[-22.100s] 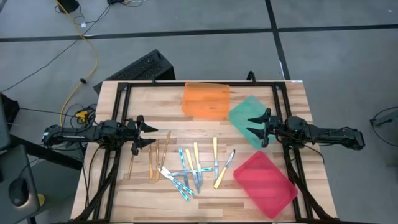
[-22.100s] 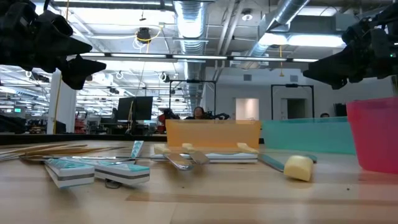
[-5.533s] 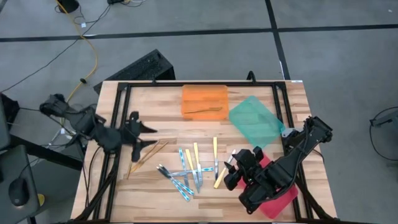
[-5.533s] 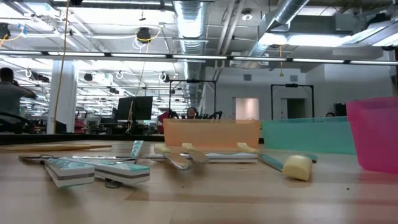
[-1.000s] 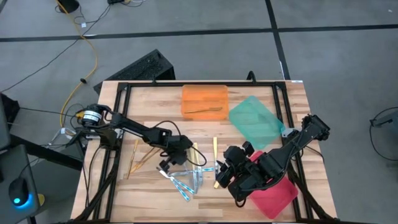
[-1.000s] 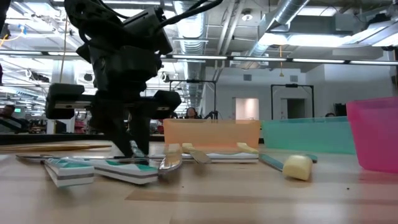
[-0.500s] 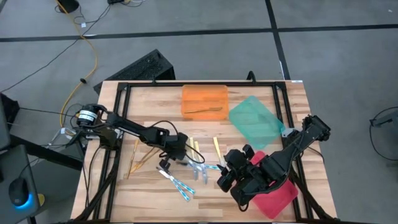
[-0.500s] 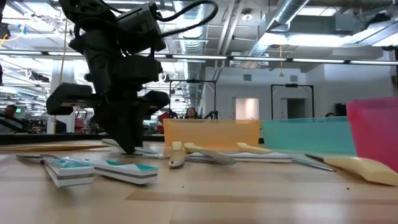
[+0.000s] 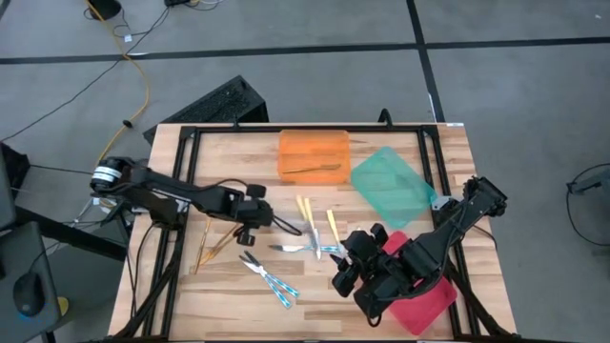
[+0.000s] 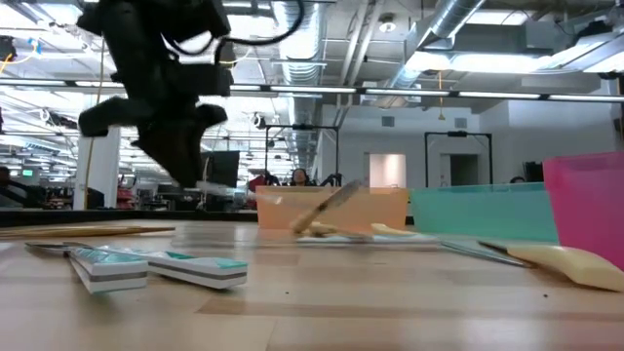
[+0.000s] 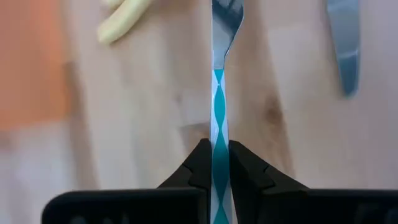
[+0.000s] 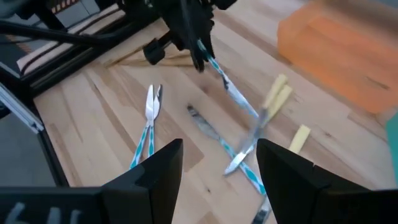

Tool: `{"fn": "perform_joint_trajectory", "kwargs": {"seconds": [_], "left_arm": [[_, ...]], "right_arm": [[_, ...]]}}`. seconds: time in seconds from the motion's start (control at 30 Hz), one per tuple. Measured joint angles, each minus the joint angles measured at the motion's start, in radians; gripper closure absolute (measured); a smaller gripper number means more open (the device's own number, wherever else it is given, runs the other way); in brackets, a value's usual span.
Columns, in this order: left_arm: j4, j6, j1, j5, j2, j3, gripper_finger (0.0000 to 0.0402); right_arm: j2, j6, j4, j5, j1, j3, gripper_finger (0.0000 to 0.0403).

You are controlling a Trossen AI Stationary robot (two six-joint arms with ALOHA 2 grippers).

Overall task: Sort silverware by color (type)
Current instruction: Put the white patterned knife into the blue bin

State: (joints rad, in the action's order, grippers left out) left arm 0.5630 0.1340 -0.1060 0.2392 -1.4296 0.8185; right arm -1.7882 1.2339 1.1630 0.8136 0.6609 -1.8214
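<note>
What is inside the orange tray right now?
In the high view the orange tray holds one slim gold utensil lying across its near half. Nothing else shows inside; the low view sees only its wall.

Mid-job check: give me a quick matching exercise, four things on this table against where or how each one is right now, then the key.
Things:
1. orange tray
2. green tray
3. blue-handled fork
4. right gripper

States:
A. pinched by its handle in the left gripper
B. open, beside the red tray
C. holds one gold utensil
D. nothing in it, between the orange and red trays

Pairs: 1-C, 2-D, 3-A, 4-B
</note>
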Motion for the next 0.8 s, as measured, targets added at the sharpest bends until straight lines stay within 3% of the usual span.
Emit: {"fn": "perform_joint_trajectory", "kwargs": {"seconds": [0.23,0.47,0.63,0.8], "left_arm": [[-0.022,-0.162,-0.019,0.07,0.201,0.001,0.0388],[-0.205,-0.236,-0.066,0.128,0.493,-0.031,0.0388],[-0.52,-0.243,-0.126,0.075,0.653,-0.141,0.0388],[-0.928,-0.221,-0.186,0.071,0.704,-0.298,0.0388]], "right_arm": [[0.0,0.049,-0.002,0.156,0.001,0.0,0.0175],[0.0,0.048,-0.03,0.227,0.018,0.0,0.0175],[0.0,0.034,-0.056,0.365,0.045,0.0,0.0175],[0.0,-0.061,-0.142,0.441,0.02,0.0,0.0175]]}}
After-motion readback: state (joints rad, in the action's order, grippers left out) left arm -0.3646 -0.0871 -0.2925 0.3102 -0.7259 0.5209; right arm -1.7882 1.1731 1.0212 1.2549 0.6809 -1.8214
